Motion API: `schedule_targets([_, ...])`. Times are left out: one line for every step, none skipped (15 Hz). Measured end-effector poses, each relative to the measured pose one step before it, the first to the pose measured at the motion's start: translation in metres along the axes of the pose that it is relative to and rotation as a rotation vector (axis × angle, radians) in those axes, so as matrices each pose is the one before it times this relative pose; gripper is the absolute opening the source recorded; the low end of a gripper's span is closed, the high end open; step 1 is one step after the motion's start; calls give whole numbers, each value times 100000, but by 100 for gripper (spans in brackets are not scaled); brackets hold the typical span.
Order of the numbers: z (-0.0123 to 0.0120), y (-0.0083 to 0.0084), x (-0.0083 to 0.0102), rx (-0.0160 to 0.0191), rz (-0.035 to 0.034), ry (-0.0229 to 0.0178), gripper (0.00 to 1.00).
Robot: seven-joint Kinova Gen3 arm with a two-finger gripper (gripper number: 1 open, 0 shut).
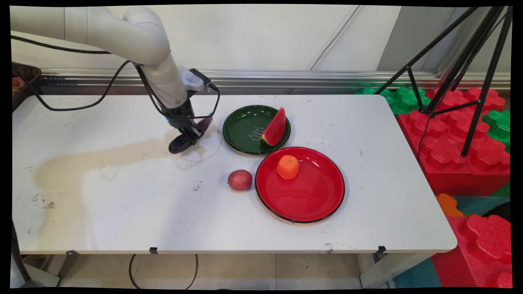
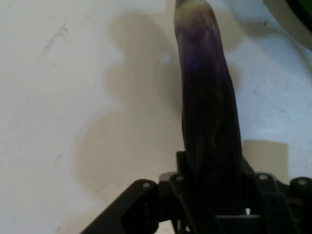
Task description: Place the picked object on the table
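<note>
My gripper point(image 1: 192, 134) is shut on a dark purple eggplant point(image 1: 183, 141), held low over the white table point(image 1: 122, 196) just left of the green plate point(image 1: 245, 130). In the hand view the eggplant point(image 2: 207, 107) runs up from between the fingers, its pale stem end at the top. A watermelon slice point(image 1: 275, 127) leans on the green plate's right side. An orange point(image 1: 288, 166) lies in the red plate point(image 1: 310, 196). A red apple point(image 1: 240, 180) rests on the table beside the red plate's left rim.
Black cables point(image 1: 102, 96) hang from the arm over the table's back left. A dark basket point(image 1: 22, 79) stands at the far left. A tripod point(image 1: 470, 81) and red and green foam blocks point(image 1: 449, 143) lie off the table's right edge.
</note>
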Motion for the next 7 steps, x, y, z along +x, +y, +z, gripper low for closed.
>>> schedule_targets([115, 53, 24, -286, 237, 150, 0])
schedule_targets([154, 74, 38, -403, 389, 214, 100])
schedule_targets([69, 60, 58, -286, 574, 406, 100])
schedule_targets([-46, 31, 61, -107, 551, 634, 100])
schedule_targets([-80, 9, 48, -11, 390, 577, 100])
schedule_targets([-92, -7, 19, 127, 282, 351, 100])
schedule_targets([-230, -20, 21, 239, 424, 598, 100])
